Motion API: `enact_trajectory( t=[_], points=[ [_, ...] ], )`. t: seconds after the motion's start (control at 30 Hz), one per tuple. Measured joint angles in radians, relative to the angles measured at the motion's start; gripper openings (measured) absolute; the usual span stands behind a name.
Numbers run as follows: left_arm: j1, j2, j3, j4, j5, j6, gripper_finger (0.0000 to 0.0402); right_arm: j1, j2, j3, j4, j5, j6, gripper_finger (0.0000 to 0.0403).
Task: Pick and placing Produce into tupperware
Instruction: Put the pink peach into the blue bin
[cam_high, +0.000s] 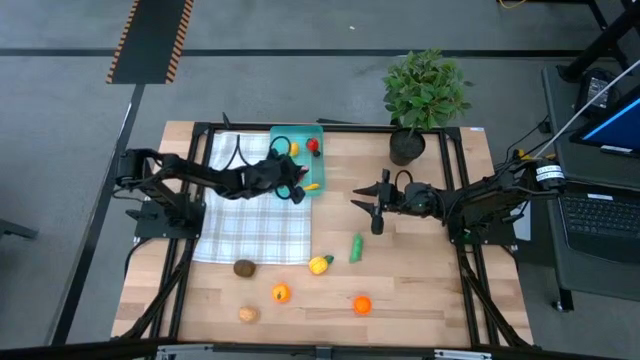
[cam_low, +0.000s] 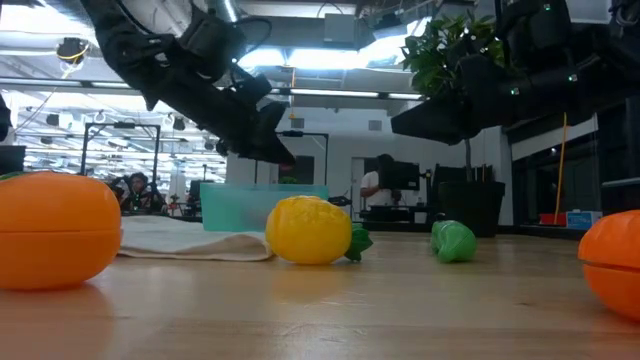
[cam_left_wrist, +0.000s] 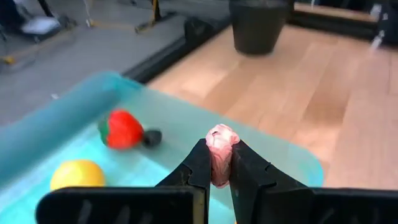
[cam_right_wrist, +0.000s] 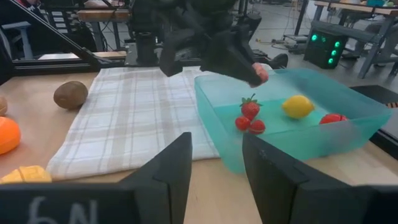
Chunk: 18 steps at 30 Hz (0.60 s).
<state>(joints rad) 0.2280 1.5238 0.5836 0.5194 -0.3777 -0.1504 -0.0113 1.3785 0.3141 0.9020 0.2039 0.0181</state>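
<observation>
The teal tupperware (cam_high: 296, 158) stands at the far edge of the white checked cloth (cam_high: 250, 225). It holds a strawberry (cam_left_wrist: 122, 129), a lemon (cam_left_wrist: 78, 174), red cherries (cam_right_wrist: 249, 124) and another red piece (cam_right_wrist: 333, 118). My left gripper (cam_high: 298, 188) hangs over the tupperware's near end, shut on a small pink piece of produce (cam_left_wrist: 221, 140). My right gripper (cam_high: 375, 205) waits open to the right of the tupperware, with nothing between its fingers. More produce rests on the table: a green piece (cam_high: 356, 247), a yellow one (cam_high: 319, 265), a brown one (cam_high: 245, 267) and orange ones (cam_high: 281, 293). My left gripper pinches the pink piece's lower part (cam_left_wrist: 219, 169) between its two fingertips. The piece's top sticks out past the tips. The fingers (cam_right_wrist: 245, 65) come from the table's left, slanting downward. The piece is lifted clear, above the inside of the tupperware.
A potted green plant (cam_high: 425, 95) stands at the far edge, right of the tupperware. A tan piece (cam_high: 247, 314) and an orange one (cam_high: 362, 305) lie near the front edge. Bare wood stretches between the tupperware and my right gripper.
</observation>
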Motion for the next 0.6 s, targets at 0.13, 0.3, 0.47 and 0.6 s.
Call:
enact_trajectory(
  t=[0.13, 0.3, 0.47, 0.6],
  points=[
    [0.002, 0.000, 0.065, -0.186, 0.006, -0.023, 0.0028, 0.000, 0.000, 0.000, -0.001, 0.000, 0.000, 0.0145],
    [0.014, 0.000, 0.202, -0.507, 0.068, -0.017, 0.0028, 0.000, 0.000, 0.000, -0.009, 0.000, 0.000, 0.0145],
    [0.049, 0.000, 0.320, -0.778, 0.157, 0.002, 0.0028, 0.000, 0.000, 0.000, -0.020, 0.000, 0.000, 0.0145],
    [0.084, 0.000, 0.374, -0.933, 0.224, 0.004, 0.0028, 0.000, 0.000, 0.000, -0.029, -0.001, 0.000, 0.0145]
  ],
)
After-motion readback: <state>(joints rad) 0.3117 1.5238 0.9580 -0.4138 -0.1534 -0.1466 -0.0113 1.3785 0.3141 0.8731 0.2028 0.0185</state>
